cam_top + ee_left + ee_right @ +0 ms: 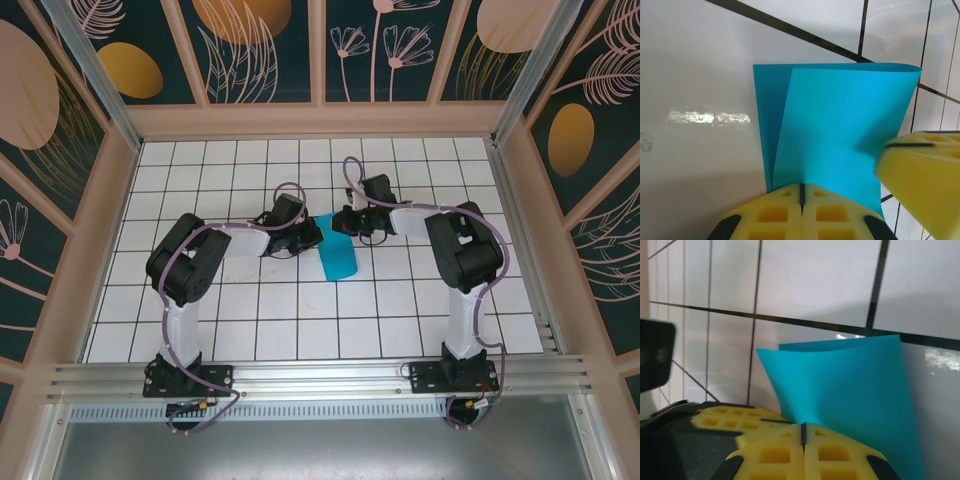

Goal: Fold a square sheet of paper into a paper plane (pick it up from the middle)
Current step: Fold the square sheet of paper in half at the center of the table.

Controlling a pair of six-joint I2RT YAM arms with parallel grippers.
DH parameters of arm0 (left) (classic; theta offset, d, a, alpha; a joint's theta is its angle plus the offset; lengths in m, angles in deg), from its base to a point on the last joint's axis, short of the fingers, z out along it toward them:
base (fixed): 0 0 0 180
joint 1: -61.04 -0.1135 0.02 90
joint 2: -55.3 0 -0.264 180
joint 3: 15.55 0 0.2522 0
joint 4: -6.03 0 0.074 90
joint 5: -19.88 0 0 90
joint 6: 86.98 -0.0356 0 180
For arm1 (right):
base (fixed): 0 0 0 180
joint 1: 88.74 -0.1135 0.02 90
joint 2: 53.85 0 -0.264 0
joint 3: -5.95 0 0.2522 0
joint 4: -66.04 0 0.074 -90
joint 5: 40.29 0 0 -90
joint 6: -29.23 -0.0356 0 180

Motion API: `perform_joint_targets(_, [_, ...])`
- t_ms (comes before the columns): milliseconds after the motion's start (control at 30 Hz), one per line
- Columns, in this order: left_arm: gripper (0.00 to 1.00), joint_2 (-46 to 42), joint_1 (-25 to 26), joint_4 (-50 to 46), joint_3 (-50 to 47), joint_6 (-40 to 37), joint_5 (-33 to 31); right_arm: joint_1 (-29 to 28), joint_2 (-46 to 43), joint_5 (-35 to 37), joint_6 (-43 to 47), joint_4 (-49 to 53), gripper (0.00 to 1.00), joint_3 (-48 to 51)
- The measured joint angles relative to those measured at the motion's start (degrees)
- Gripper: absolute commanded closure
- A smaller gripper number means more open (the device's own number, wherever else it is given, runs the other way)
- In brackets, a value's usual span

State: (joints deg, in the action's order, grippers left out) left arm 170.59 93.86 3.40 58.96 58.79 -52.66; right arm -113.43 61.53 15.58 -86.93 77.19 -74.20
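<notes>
The sheet of paper (338, 258) sits near the middle of the white tiled table (250, 320), right between the two arms, with its lower end reaching toward the near edge. It is teal-blue and no longer flat: in the left wrist view one layer curves over a darker layer underneath, and the two meet along a rounded bend at the far side.

The left gripper (801, 196) has its yellow fingers pressed together with no gap between them, and the paper's near edge is pinched in the seam. One layer rises from that pinch, while the darker layer shows to the left of it, against the table.

The right gripper (803, 434) is just as tightly closed, but it does not have hold of the paper – the sheet fans up and away from the line where its fingers meet, with the top edge sagging a little in the middle.

The two grippers work close together (a blurred yellow finger of the right one fills the lower right corner of the left wrist view, against the paper's side edge). From above, both wrists angle inward and meet at the paper's upper end – the left from the left, the right from the right.
</notes>
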Motion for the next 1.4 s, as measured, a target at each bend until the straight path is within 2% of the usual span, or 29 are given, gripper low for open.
perform_joint_targets(433, [1.0, -0.2, 0.0, 2.3, -1.5, 0.0, 0.0, 3.8, 2.0, 3.0, -6.6, -3.5, 1.0, 0.9])
perform_joint_targets(700, [1.0, -0.2, 0.0, 2.5, -1.5, 0.0, 0.0, 4.4, -0.7, 9.3, -6.6, -3.7, 1.0, 0.9])
perform_joint_targets(967, [1.0, -0.2, 0.0, 2.5, -1.5, 0.0, 0.0, 1.0, 0.0, 7.0, -5.7, -4.9, 1.0, -0.8])
perform_joint_targets(1200, [1.0, -0.2, 0.0, 2.6, -1.5, -0.2, 0.0, 1.9, 4.5, 6.8, -6.0, -4.0, 1.0, -3.3])
perform_joint_targets(1400, [1.0, -0.2, 0.0, 2.5, -1.5, -0.2, 0.0, 3.4, 4.9, 9.9, -7.5, -2.2, 1.0, -5.2])
